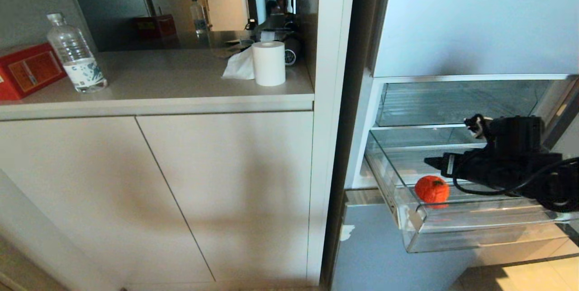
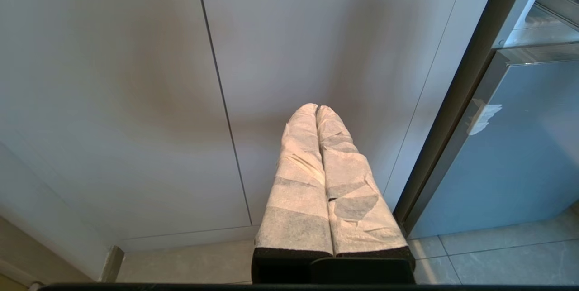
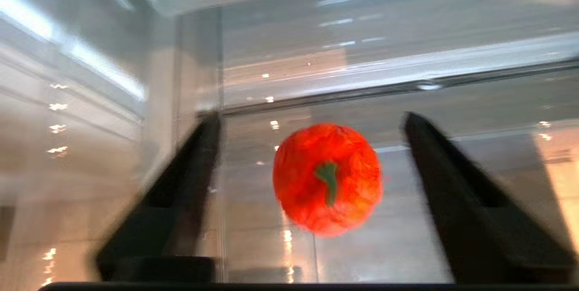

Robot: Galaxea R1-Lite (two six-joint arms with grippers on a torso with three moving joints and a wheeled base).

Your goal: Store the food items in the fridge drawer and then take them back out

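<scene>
The red fruit (image 1: 432, 188) sits in the transparent fridge drawer (image 1: 475, 232), which is pulled out of the open fridge at about four o'clock in the head view, near the drawer's front-left corner. The right gripper (image 3: 312, 123) hangs just above the fruit, its black fingers (image 3: 181, 200) spread wide on either side of the fruit with clear gaps, touching nothing. The left gripper (image 2: 316, 109), wrapped in white tape, points at the cabinet doors (image 2: 135, 101) beside the fridge, jaws pressed together and empty.
</scene>
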